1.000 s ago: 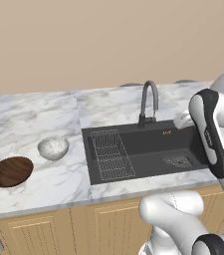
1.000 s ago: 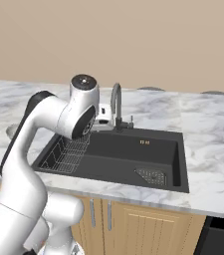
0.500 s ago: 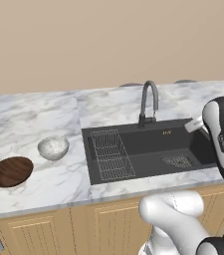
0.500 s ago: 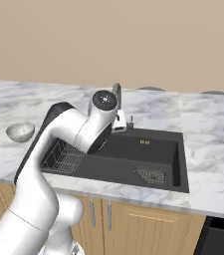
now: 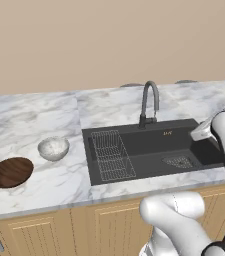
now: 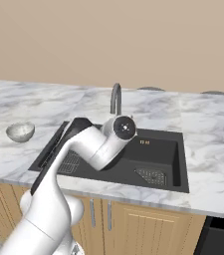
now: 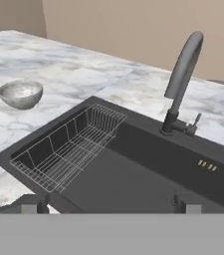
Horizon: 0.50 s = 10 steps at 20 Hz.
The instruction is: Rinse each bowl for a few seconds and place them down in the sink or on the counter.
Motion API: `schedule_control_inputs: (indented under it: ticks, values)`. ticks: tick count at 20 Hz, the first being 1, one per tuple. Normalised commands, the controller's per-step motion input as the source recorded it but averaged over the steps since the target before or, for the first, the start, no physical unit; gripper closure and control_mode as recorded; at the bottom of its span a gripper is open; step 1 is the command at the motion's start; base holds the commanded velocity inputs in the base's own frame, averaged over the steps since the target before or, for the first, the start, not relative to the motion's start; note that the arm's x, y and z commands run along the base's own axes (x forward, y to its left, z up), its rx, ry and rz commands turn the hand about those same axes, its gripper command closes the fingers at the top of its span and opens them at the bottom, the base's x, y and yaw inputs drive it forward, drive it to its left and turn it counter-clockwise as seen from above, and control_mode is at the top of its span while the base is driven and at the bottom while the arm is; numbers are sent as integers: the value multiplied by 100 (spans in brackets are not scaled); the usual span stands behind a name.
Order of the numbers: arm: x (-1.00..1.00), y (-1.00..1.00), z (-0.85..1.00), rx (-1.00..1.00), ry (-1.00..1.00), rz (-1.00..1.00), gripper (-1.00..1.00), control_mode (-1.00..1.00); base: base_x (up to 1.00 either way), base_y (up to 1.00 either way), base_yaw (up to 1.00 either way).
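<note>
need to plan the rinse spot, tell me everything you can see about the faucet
The faucet is a dark grey, matte, metal-looking tube that rises from a round base on the back ledge of the black sink and arches forward over the basin. A small lever sticks out beside its base, clearest in the hand view. It stands upright, behind the basin's middle, right of the wire rack. No water is running and nothing touches it.
</note>
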Motion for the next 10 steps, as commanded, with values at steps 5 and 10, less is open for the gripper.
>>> schedule_control_inputs:
  ticks: [5,10]
  values:
    - [36,-6,-20,3,-10,12,-100,-100,0,0,0]
    - [43,-4,-18,6,-5,12,-100,-100,0,0,0]
